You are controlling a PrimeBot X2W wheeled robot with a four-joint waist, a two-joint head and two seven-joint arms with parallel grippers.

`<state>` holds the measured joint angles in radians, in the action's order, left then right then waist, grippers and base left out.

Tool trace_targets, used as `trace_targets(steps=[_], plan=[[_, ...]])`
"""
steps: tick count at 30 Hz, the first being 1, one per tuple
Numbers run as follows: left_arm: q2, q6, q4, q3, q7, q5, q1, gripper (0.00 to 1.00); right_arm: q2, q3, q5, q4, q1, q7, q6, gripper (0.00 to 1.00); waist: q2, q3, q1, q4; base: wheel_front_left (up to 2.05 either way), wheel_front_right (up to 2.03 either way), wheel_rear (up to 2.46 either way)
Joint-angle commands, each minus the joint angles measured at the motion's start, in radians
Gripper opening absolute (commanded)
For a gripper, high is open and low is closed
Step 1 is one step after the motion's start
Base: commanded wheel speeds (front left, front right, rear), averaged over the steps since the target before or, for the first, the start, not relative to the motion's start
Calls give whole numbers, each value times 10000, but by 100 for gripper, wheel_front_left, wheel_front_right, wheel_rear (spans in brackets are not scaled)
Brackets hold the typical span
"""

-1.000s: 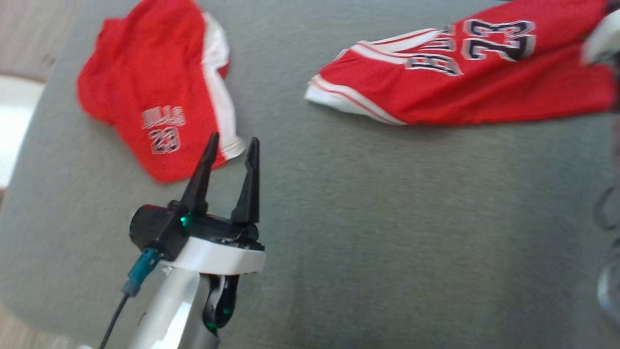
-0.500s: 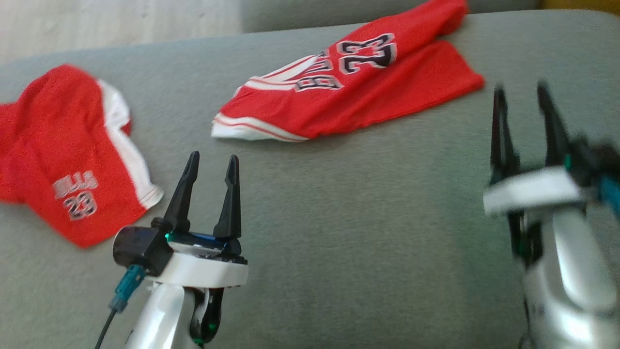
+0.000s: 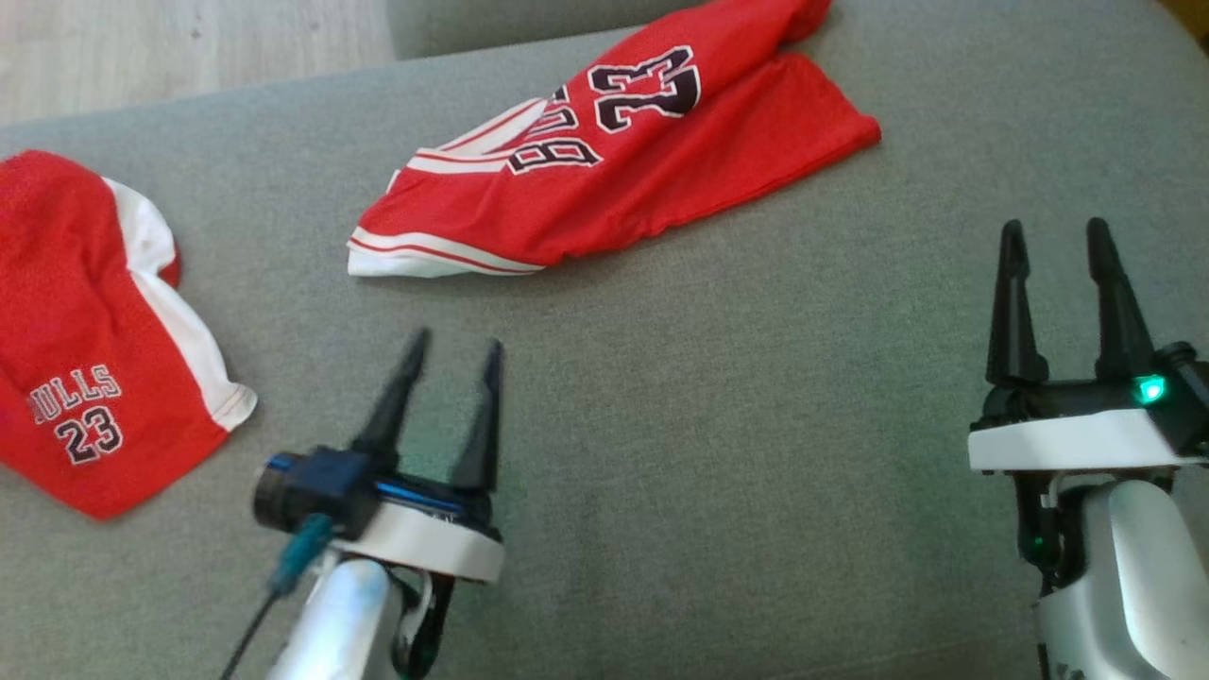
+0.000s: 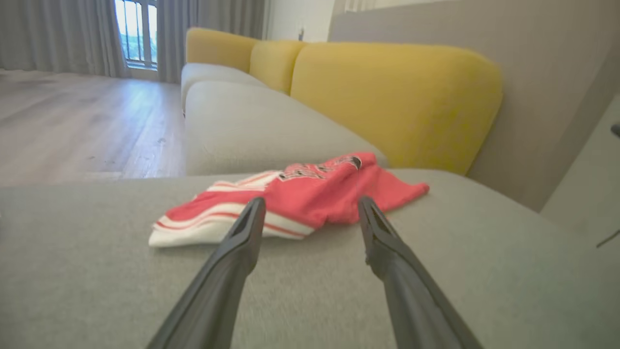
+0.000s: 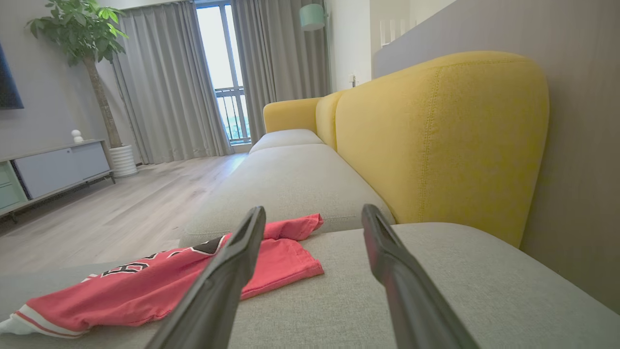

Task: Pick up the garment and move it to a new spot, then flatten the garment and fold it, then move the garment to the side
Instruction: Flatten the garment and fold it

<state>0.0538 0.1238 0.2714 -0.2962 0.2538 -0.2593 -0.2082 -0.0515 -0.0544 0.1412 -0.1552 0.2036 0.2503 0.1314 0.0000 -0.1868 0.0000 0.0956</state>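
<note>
You'll find the red jersey (image 3: pixel 614 179) lying on the grey sofa seat (image 3: pixel 756 425). Its long axis slants from the white-striped edge at the near left to the far right, with the number sideways to the head camera. Both arms reach forward low over the cushion. Your left pincer (image 3: pixel 455 342) is spread and empty, aimed at the striped edge. Your right pincer (image 3: pixel 1055 227) is also spread and empty, well apart from the cloth. Red shorts (image 3: pixel 85 359) lie at the far left.

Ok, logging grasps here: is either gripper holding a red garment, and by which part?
Nothing is held. The left gripper and right gripper both stand open above the sofa cushion, apart from the jersey and the shorts.
</note>
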Motion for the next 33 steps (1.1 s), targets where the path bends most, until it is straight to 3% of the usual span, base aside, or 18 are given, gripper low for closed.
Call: trace_targets(steps=[1, 8, 17, 28, 33], plan=[[179, 27, 172, 68, 65, 252, -577, 100, 10, 137, 108, 376, 289, 17, -7, 100, 0, -136, 0, 46, 0, 0, 0], [832, -284, 2266, -460, -848, 1407, -1939, 100, 11, 217, 297, 337, 183, 38, -7, 100, 0, -602, 0, 196, 0, 0, 0], [1764, -1069, 4224, -277, -1559, 2105, -3581, 100, 12, 177, 425, 375, 419, 77, -7, 100, 0, -1149, 0, 443, 0, 0, 0], [2204, -1773, 5637, -223, -1253, 2412, -4921, 100, 12, 86, 457, 336, 624, 103, -7, 100, 0, -1575, 0, 483, 0, 0, 0], [2170, -1606, 6027, -340, -1195, 2382, -5201, 100, 12, 62, 447, 289, 699, 107, -7, 100, 0, -1616, 0, 490, 0, 0, 0]])
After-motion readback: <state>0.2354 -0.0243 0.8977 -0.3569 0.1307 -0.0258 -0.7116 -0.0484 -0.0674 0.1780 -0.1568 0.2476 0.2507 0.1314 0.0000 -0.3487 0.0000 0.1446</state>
